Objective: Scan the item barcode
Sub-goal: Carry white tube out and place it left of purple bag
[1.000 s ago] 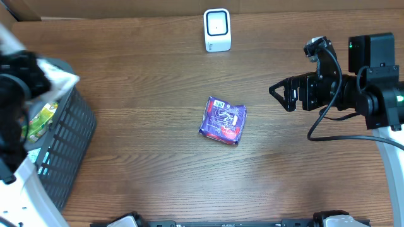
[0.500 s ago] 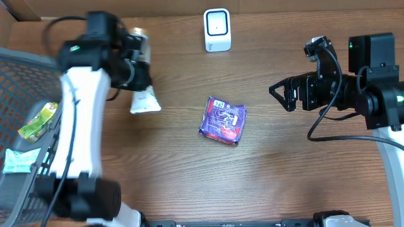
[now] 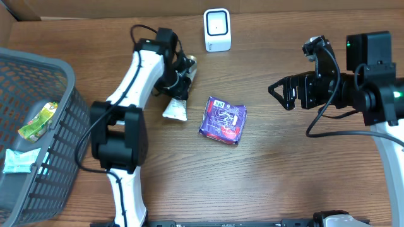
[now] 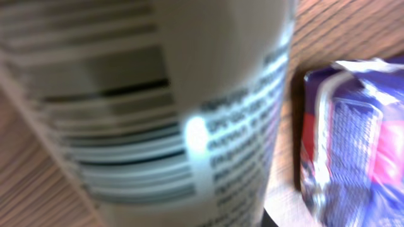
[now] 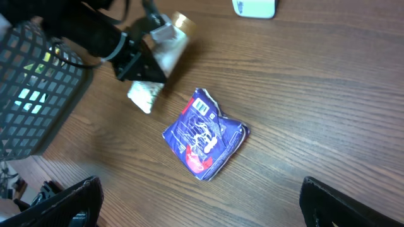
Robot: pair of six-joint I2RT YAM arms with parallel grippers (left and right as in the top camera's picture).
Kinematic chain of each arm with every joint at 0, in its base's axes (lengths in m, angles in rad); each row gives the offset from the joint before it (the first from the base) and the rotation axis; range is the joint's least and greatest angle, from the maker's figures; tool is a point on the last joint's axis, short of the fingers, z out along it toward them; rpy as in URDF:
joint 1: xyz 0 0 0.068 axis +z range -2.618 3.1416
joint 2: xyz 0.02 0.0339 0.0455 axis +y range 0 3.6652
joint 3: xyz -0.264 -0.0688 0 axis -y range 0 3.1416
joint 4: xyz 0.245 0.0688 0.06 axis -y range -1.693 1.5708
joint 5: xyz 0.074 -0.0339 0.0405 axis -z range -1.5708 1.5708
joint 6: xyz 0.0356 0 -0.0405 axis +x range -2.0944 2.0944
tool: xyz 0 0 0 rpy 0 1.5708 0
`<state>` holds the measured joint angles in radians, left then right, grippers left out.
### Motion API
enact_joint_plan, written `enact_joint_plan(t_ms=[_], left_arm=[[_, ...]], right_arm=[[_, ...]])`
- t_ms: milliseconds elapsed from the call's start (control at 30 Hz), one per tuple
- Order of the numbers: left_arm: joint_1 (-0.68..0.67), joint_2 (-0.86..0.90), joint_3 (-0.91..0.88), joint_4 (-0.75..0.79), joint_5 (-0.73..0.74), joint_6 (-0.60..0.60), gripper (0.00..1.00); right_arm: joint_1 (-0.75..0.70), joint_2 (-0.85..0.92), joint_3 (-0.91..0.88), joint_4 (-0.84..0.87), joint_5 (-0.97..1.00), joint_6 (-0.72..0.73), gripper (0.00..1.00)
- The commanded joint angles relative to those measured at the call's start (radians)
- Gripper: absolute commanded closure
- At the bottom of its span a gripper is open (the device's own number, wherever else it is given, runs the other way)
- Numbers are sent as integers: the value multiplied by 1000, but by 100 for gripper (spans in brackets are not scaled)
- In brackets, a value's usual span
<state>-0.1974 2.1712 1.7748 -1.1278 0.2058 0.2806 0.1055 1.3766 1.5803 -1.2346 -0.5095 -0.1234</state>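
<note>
Brown wood-grain counter (image 3: 303,164) runs wide across the room, closed at the far edge by a cardboard wall (image 3: 95,7); the near half lies bare from the basket across to the right arm, and a broad open stretch also separates the purple packet (image 3: 223,120) from the right pincer (image 3: 276,90). That pincer hangs over the right side with its jaws spread wide, gripping nothing, well apart from everything on the counter.

On the left a dark mesh basket (image 3: 76,135) overhangs the frame edge; inside lie a green packet (image 3: 38,120) and a pale packet (image 3: 17,161). A small white scanner (image 3: 217,29) stands by the far wall, near the middle.

The left arm reaches up from the near edge; the left pincer (image 3: 179,81) is pressed together on a white tube (image 3: 175,108), holding it slanted to the left of scanner and purple packet; its gold cap points toward the scanner, and its crimped end sits just beside the packet's left edge, a narrow gap between them. Whether that end touches the counter I cannot tell.

From the left wrist the tube fills the view; a barcode (image 4: 126,151) of dark bars shows, with small print beside it too blurred to read. The purple packet has a white barcode patch (image 5: 201,107) at one corner; its lettering is illegible.
</note>
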Motion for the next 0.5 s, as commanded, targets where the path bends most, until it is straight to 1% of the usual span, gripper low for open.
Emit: enact_joint_plan(t_ms=[0, 100, 167, 200, 267, 300, 333, 367, 400, 467], left_arm=[[-11, 22, 7, 15, 31, -55, 96], [-16, 28, 7, 26, 32, -96, 96], [-18, 28, 7, 28, 35, -102, 95], [-19, 28, 7, 28, 42, -102, 91], [-19, 28, 7, 27, 56, -102, 74], [-20, 28, 7, 27, 58, -102, 60], [-20, 28, 7, 27, 58, -103, 53], [-20, 28, 7, 27, 57, -103, 42], [-20, 28, 7, 28, 57, -103, 33], [-18, 28, 8, 27, 45, -102, 24]], right_arm=[[-3, 27, 24, -1, -9, 4, 0], [-3, 41, 24, -5, -9, 4, 1], [-3, 45, 24, -5, -9, 4, 1], [-3, 45, 24, -3, -9, 4, 1], [-3, 45, 24, -1, -9, 4, 1], [-3, 45, 24, 0, -9, 4, 1], [-3, 45, 24, 0, -9, 4, 1], [-3, 45, 24, -1, -9, 4, 1], [-3, 45, 24, -1, -9, 4, 1], [-3, 45, 23, 0, -9, 4, 1]])
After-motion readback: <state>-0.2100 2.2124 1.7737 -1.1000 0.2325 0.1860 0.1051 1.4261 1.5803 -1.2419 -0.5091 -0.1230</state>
